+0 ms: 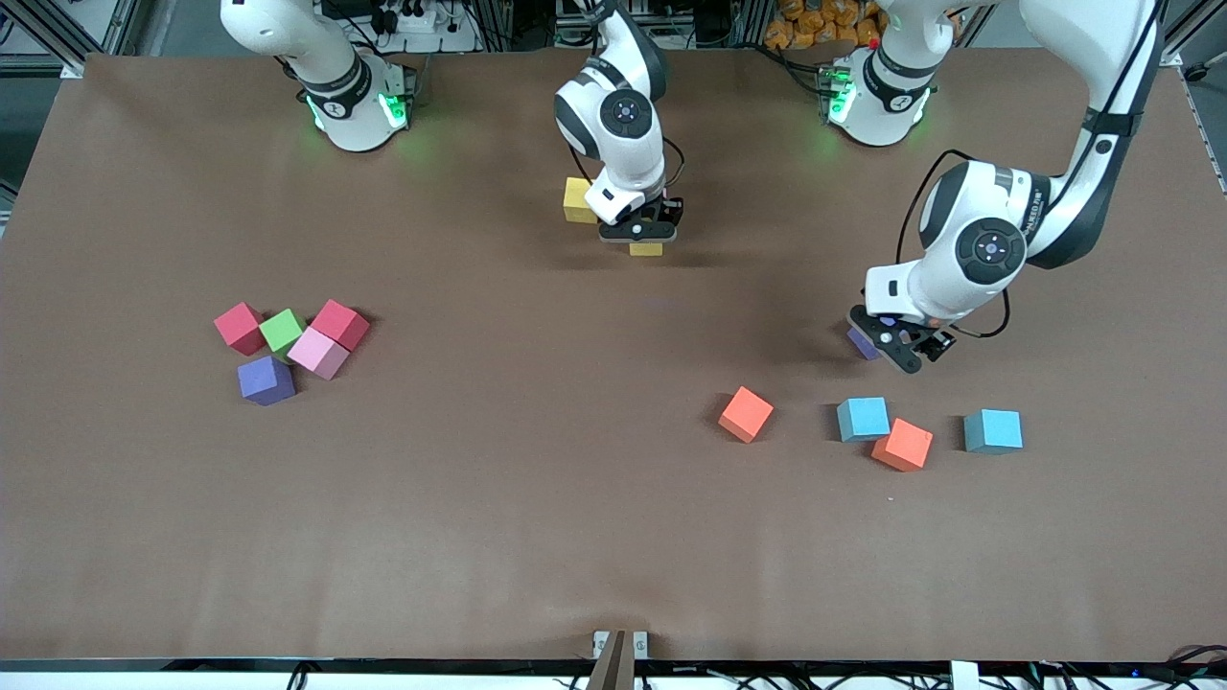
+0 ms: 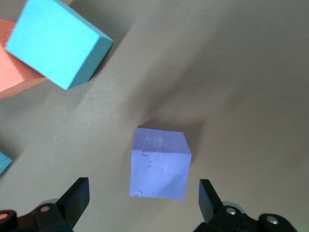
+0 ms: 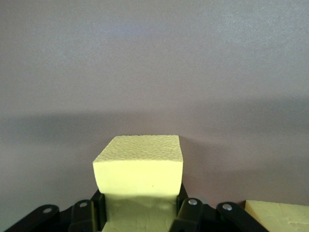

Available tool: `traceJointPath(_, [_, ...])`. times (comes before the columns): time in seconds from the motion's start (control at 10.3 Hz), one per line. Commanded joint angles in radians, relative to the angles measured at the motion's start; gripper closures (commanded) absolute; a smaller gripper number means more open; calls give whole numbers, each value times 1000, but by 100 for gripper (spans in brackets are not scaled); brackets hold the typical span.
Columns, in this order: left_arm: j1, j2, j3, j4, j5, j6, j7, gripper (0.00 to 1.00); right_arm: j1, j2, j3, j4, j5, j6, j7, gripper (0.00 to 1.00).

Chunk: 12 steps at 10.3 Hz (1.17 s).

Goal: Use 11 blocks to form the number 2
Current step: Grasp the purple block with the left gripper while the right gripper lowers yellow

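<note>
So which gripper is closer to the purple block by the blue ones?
Left. The left gripper hangs open right over that purple block; the right gripper grips a yellow block.

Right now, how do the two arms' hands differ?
The left hand is open; the right hand is shut on a yellow block. The left hand hangs over a purple block that lies free on the table, between its fingers but untouched; the right hand holds its block beside a second yellow block. The left hand works near the blue and orange blocks, the right mid-table near the bases. Both point down.
</note>
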Motion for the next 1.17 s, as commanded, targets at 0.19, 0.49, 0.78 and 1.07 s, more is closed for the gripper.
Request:
traceJointPath(0.19, [0, -24, 0, -90, 64, 107, 15, 0, 22, 26, -6, 16, -7, -26, 14, 70])
traceJointPath(0.49, [0, -23, 0, -119, 78, 150, 15, 0, 26, 26, -6, 16, -7, -45, 15, 70])
traceJointPath(0.78, [1, -21, 0, -138, 85, 180, 15, 0, 29, 26, -6, 16, -7, -48, 23, 70])
traceJointPath(1.07, [3, -12, 3, -145, 85, 205, 15, 0, 29, 29, -3, 16, -7, -48, 24, 70])
